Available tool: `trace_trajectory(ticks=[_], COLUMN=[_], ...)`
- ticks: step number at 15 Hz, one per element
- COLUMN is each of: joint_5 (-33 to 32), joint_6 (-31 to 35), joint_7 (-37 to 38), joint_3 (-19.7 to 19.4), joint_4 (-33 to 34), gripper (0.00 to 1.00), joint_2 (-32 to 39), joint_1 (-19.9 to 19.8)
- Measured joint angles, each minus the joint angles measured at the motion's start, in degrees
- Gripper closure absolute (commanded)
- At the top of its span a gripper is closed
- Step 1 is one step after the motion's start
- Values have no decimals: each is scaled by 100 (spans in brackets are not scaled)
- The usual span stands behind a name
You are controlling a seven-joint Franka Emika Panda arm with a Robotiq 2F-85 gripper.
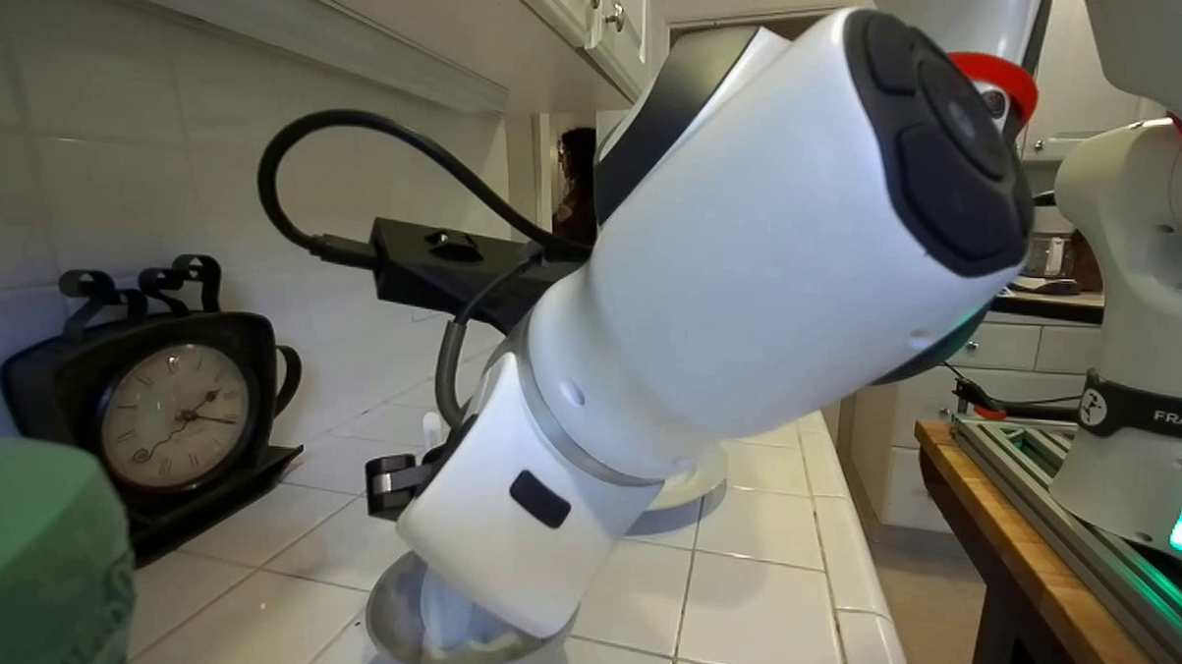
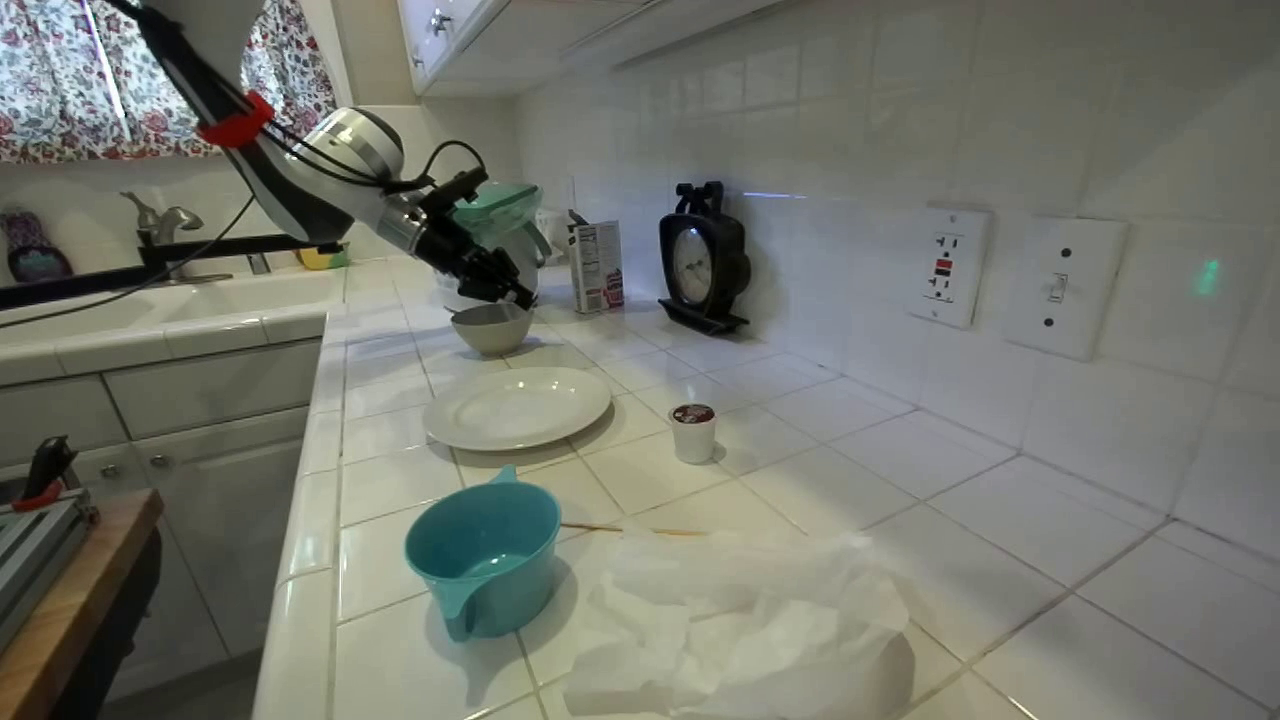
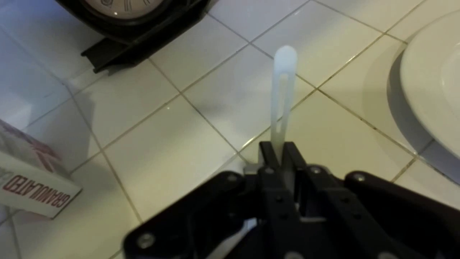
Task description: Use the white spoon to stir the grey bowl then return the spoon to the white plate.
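On the left I see the black clock (image 1: pixel 175 416), standing by the tiled wall (image 1: pixel 95 177). Next comes the grey bowl (image 1: pixel 393 600), where the white spoon (image 3: pixel 286 63) seems to have its lower end dipped inside. The gripper (image 3: pixel 277 149) pinches the spoon's handle, which sticks up past its fingers. Farther right sits the white plate (image 1: pixel 694 478). I'd say the fetching is done and the stirring at hand, though whether it's begun I can't tell; the return to the plate remains
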Motion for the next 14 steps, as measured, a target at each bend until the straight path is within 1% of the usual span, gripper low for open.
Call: trace_trajectory(ticks=[4, 10, 14], joint_5=[8, 76, 65], joint_6=[-75, -92, -88], joint_7=[0, 0, 0], joint_3=[22, 299, 319], joint_4=[-71, -341, -311], gripper=[97, 97, 97], joint_2=[-21, -212, -225], joint_1=[3, 61, 81])
